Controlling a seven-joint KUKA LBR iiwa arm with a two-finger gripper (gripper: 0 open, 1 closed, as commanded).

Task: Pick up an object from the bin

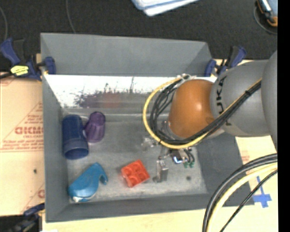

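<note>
Robotics laboratory test cell: cabled industrial arm (246, 100) behind the gripper (160, 170), grey metal bin (125, 52) around it, orange toy block (135, 173) just left.

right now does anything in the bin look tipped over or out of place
The dark blue cup and the purple cup lie tipped on their sides, next to each other near the bin's left wall. The red block and light blue plastic piece lie loose on the floor. Nothing looks spilled or broken.
</note>
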